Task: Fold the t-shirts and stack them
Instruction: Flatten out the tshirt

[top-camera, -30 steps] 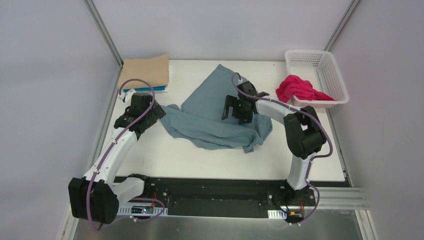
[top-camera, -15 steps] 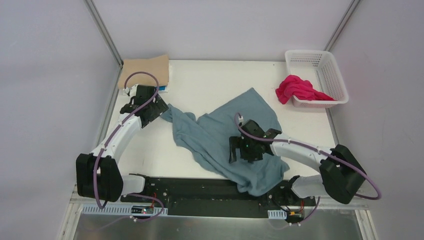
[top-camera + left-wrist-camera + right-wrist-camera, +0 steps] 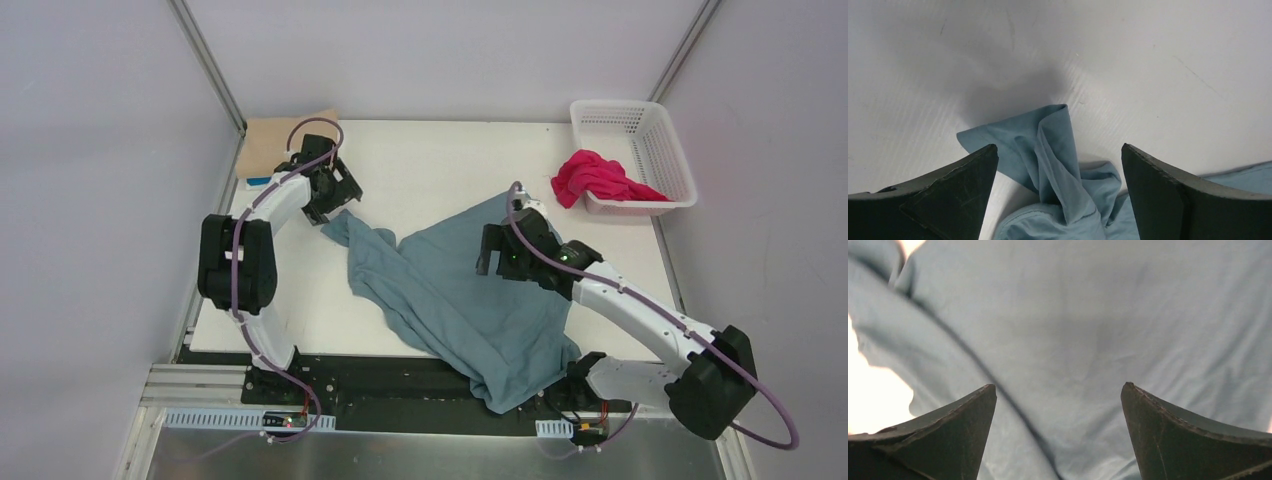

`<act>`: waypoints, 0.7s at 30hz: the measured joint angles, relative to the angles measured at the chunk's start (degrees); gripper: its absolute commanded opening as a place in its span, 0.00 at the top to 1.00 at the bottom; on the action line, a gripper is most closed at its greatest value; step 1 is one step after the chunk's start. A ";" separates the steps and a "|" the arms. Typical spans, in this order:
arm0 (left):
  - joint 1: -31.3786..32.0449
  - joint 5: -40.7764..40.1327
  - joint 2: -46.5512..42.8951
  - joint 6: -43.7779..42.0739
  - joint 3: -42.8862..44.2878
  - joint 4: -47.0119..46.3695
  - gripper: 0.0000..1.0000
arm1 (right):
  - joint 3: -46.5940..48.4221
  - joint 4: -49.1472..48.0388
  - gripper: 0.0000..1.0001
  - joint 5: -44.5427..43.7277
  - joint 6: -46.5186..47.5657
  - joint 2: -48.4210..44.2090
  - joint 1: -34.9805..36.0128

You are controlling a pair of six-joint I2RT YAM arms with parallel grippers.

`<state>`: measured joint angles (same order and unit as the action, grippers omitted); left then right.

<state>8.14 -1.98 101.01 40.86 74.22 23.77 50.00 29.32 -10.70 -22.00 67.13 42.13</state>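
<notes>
Item 1: teal t-shirt (image 3: 460, 300), count one. It lies spread and creased on the worktop (image 3: 420, 160), running on a slant from a twisted corner at the left to a near end that hangs over the front edge onto the black base rail (image 3: 400, 395). A second ago it sat bunched mid-worktop with a point reaching toward the back; it now lies lower and longer.

Item 2: left fingers (image 3: 335, 192), spread wide and gripping nothing. My left wrist view has that twisted corner (image 3: 1048, 150) lying rumpled between them (image 3: 948, 200). This arm has reached farther back and to the right than before.

Item 3: right fingers (image 3: 497, 255), also spread wide and gripping nothing, over the shirt's upper right part. My right wrist view is filled with teal cloth (image 3: 1073, 315) between the two fingers (image 3: 1173, 440). They stand farther back than half a second ago.

Item 4: magenta t-shirt (image 3: 595, 177), count one, bunched at the left end of the white basket (image 3: 650, 140), unchanged.

Item 5: tan t-shirt (image 3: 275, 135), count one, folded at the back left corner.

Item 6: bright blue t-shirt (image 3: 258, 182), count one, only a sliver showing beside the tan one.

T-shirts in all: four. Baskets: one.
</notes>
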 measured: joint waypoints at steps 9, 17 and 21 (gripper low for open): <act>0.02 0.22 8.94 0.55 3.13 3.37 0.49 | 0.04 -0.90 0.01 -9.88 -2.01 -3.72 -9.62; 0.04 -3.04 12.46 0.28 6.73 4.85 1.00 | 0.59 -2.29 0.01 -9.97 -1.75 -2.32 -13.16; 0.09 -5.79 11.96 -0.63 6.86 5.35 1.00 | 7.43 -2.10 0.01 -8.87 -0.57 6.99 -18.47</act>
<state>8.23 -7.77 112.97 40.23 81.08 29.12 57.43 27.22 -19.57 -22.57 74.13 23.66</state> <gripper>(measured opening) 0.011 0.988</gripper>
